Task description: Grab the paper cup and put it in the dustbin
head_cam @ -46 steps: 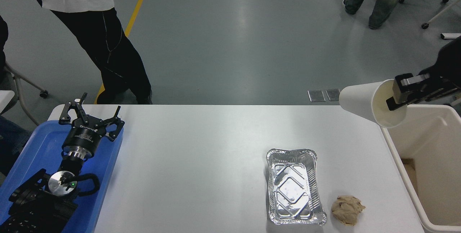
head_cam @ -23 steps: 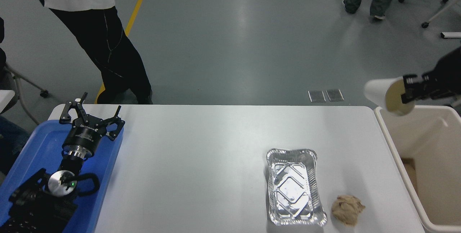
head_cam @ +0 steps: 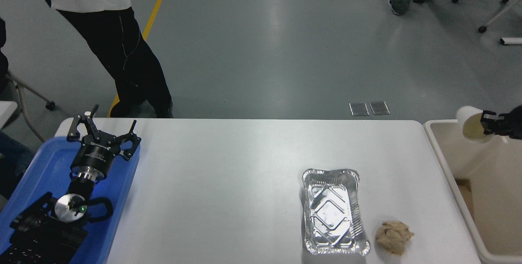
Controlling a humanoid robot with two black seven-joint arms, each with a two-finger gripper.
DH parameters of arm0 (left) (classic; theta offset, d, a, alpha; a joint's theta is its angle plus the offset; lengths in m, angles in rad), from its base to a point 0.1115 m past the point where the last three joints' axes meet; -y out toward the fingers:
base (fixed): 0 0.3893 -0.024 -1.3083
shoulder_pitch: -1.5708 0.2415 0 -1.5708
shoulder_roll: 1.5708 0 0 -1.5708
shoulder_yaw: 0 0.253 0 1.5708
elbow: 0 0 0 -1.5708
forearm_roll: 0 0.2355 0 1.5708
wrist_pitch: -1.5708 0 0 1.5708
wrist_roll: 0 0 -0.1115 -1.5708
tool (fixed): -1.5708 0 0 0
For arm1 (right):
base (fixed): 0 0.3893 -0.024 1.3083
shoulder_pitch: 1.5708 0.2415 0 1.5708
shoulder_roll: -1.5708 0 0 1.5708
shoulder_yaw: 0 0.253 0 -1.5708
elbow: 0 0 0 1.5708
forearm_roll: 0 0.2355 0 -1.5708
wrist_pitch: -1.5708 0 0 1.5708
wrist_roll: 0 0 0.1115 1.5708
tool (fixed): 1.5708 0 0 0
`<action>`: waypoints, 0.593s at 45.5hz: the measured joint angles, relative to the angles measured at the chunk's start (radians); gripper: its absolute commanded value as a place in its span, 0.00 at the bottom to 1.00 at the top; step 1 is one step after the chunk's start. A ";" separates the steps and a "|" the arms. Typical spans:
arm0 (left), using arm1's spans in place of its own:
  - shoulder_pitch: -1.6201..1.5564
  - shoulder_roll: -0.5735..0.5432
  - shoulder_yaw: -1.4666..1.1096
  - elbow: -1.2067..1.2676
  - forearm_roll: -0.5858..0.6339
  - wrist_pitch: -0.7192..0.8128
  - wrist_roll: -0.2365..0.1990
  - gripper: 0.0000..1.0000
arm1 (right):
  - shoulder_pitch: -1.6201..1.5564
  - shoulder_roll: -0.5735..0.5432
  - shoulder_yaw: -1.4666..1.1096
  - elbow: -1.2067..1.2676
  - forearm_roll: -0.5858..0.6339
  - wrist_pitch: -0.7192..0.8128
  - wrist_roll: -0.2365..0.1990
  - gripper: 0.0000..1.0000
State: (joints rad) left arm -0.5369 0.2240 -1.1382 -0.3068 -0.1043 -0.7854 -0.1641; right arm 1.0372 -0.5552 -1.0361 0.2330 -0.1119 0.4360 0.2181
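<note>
The white paper cup (head_cam: 470, 124) lies tilted on its side in the air, its cream inside facing the camera, over the far part of the cream-beige dustbin (head_cam: 442, 156) at the right edge. My right gripper (head_cam: 487, 127) comes in from the right edge and is shut on the cup's rim. My left gripper (head_cam: 102, 133) is parked at the lower left over the blue tray, fingers spread open and empty.
A silver foil tray (head_cam: 333, 211) and a crumpled tan paper wad (head_cam: 393, 236) lie on the white table near its front right. A blue tray (head_cam: 36, 174) sits at the left edge. A person's legs (head_cam: 122, 60) stand beyond the table's far left; another person stands at the top right.
My right gripper has carried the cup to the right and away from the camera, from above the table's far right corner to over the dustbin. The left arm has not moved.
</note>
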 measured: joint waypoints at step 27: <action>0.001 0.000 -0.001 0.000 0.000 0.000 0.000 0.99 | -0.407 0.144 0.220 -0.279 0.071 -0.227 -0.147 0.72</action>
State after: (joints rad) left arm -0.5356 0.2239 -1.1395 -0.3068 -0.1043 -0.7854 -0.1642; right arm 0.6306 -0.4109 -0.8163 -0.0457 -0.0409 0.2095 0.0715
